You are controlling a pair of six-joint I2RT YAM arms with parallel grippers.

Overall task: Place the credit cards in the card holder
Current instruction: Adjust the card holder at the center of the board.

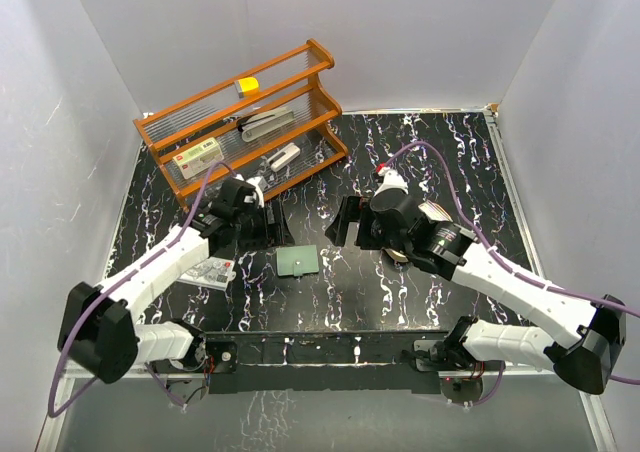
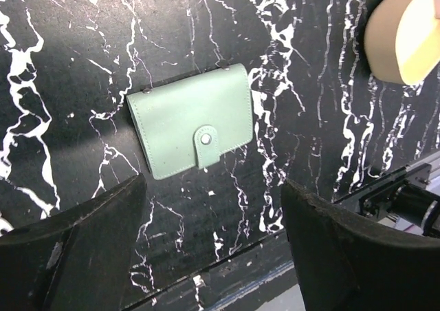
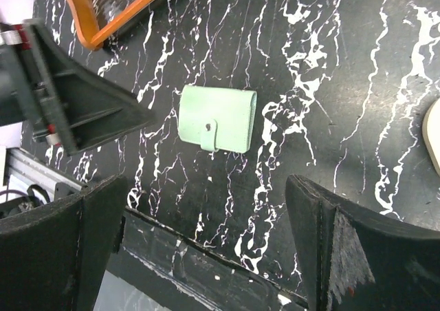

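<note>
The card holder (image 1: 298, 262) lies closed and flat on the black marbled table, between the two arms. It looks pale green with a snap tab in the left wrist view (image 2: 191, 120) and the right wrist view (image 3: 218, 118). The credit cards (image 1: 210, 270) are in the tan oval tray by my right arm, right of the holder. My left gripper (image 1: 270, 227) is open and empty, hovering behind and left of the holder (image 2: 213, 245). My right gripper (image 1: 345, 222) is open and empty, hovering behind and right of it (image 3: 206, 249).
An orange wooden rack (image 1: 250, 122) stands at the back left, holding a white box with a red label (image 1: 200, 155) and other small items. A tan oval tray (image 2: 405, 32) lies right of the holder, mostly under my right arm. The table's front rail (image 1: 320, 350) is close.
</note>
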